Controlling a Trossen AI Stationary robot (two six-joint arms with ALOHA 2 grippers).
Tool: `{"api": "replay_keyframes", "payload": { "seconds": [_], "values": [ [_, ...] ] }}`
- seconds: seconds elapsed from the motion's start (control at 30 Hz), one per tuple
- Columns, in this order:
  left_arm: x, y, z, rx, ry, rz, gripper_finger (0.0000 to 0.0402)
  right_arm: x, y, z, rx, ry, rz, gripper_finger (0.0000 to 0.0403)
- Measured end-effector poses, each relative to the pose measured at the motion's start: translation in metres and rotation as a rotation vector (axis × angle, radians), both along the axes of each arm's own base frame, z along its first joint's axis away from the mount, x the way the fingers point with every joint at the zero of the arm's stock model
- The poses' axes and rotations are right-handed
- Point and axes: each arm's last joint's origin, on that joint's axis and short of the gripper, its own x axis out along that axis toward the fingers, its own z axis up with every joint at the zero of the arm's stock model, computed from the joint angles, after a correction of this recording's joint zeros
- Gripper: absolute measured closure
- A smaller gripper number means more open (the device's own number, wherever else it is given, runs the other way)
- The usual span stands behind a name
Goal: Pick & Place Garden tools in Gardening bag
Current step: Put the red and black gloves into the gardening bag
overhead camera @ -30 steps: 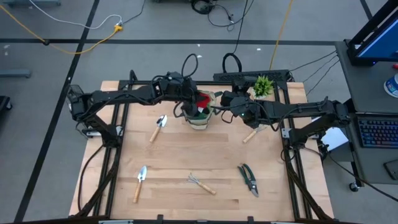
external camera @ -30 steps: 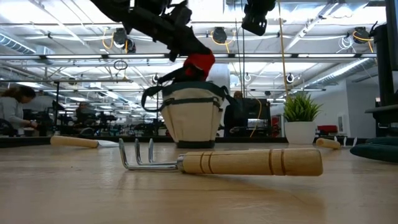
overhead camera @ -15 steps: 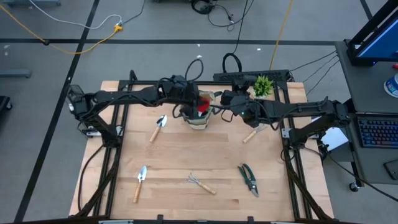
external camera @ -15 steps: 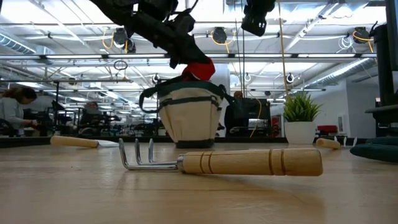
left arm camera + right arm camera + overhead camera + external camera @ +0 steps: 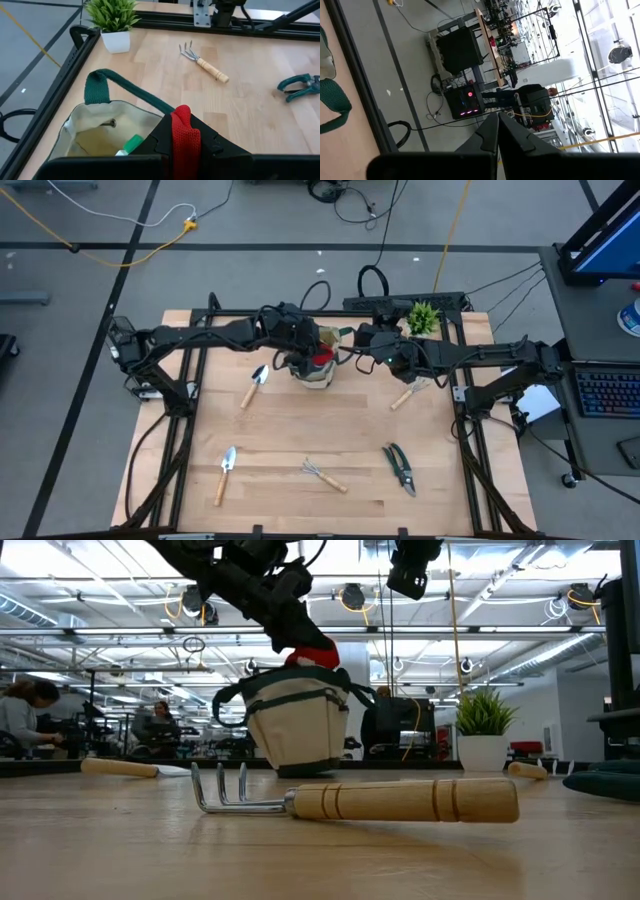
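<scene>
The beige gardening bag [image 5: 314,372] with green trim stands at the table's far middle, and it also shows in the low view [image 5: 298,725] and in the left wrist view [image 5: 92,131]. A green spray bottle [image 5: 131,145] lies inside it. My left gripper [image 5: 317,352] is over the bag's mouth, shut on the red-black glove [image 5: 185,137]. My right gripper [image 5: 364,340] is shut and empty, up in the air just right of the bag; its fingers [image 5: 490,131] point toward the room. My left gripper pinches the red knit part of the glove [image 5: 186,131] between its two fingers, slanting down from the table's left. The glove [image 5: 310,655] sits at the bag's mouth; the gripper and the bag's rim hide its lower part.
A trowel [image 5: 255,385] lies left of the bag and another [image 5: 225,473] at the near left. A rake [image 5: 322,475] and pruning shears [image 5: 400,468] lie near the front. A wooden-handled tool [image 5: 405,395] lies under the right arm. A potted plant [image 5: 423,318] stands far right.
My left gripper has gone down with the glove, from above the bag to its mouth. The bag has shifted a little toward the table's left and now stands tilted.
</scene>
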Motion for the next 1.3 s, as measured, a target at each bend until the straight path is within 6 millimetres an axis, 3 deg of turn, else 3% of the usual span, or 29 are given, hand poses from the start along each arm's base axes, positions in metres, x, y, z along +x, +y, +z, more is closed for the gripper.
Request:
{"api": "replay_keyframes", "payload": {
  "seconds": [0.37, 0.67, 1.1, 1.3],
  "values": [
    [-0.002, 0.002, -0.002, 0.018, 0.024, -0.005, 0.0373, 0.0, 0.0, 0.0, -0.001, 0.0, -0.003, 0.0403],
    [0.009, 0.006, -0.027, -0.003, 0.092, 0.03, 0.0373, 0.0, 0.001, 0.0, -0.002, -0.003, -0.002, 0.0403],
    [0.012, 0.009, -0.03, 0.021, 0.096, 0.072, 0.0374, 0.002, 0.0, 0.004, -0.008, -0.039, 0.0, 0.0403],
    [0.013, 0.01, -0.034, 0.029, 0.108, 0.096, 0.0347, 0.002, 0.0, 0.005, -0.014, -0.031, 0.001, 0.0403]
  ]
}}
